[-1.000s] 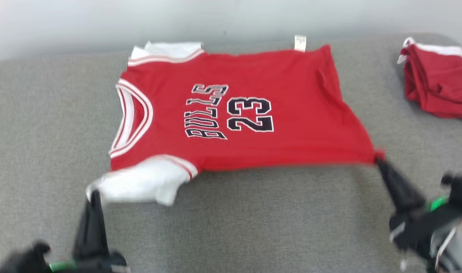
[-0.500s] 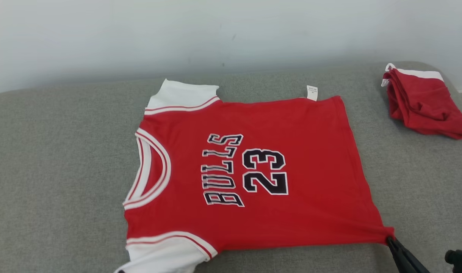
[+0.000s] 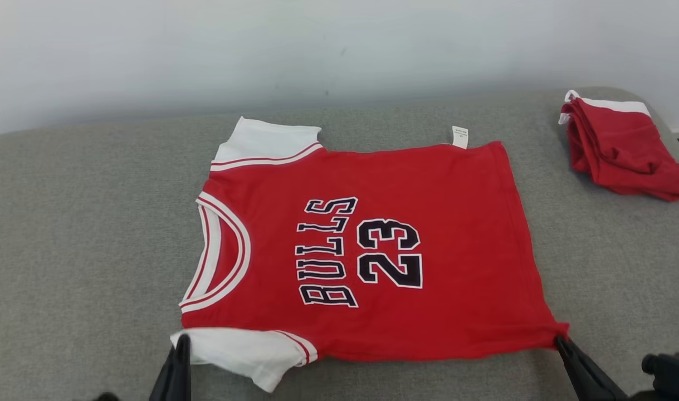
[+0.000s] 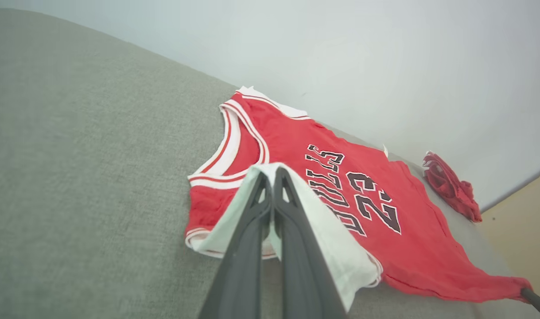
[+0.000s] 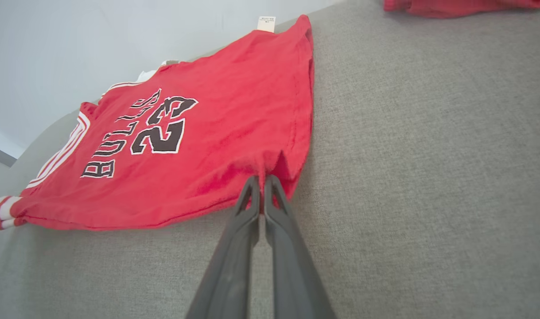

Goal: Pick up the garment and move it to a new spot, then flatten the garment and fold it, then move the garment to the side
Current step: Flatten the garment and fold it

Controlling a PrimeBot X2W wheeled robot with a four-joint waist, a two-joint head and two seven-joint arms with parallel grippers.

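Red jersey (image 3: 372,250): lying spread at the middle of the grey cushion (image 3: 83,250); soft, light, limp, handling best by corners. Left gripper (image 4: 272,177) is pinching its white sleeve (image 3: 244,353), right gripper (image 5: 261,179) its hem corner (image 3: 556,331), both toward the cushion's front edge. Back layer is hiding; possibly wrinkled.

My jaws, bottom centre, pinched tight on white sleeve (image 4: 336,248) of red jersey (image 4: 407,252) spread over grey bench (image 4: 75,155); second red garment (image 4: 451,190) at right.
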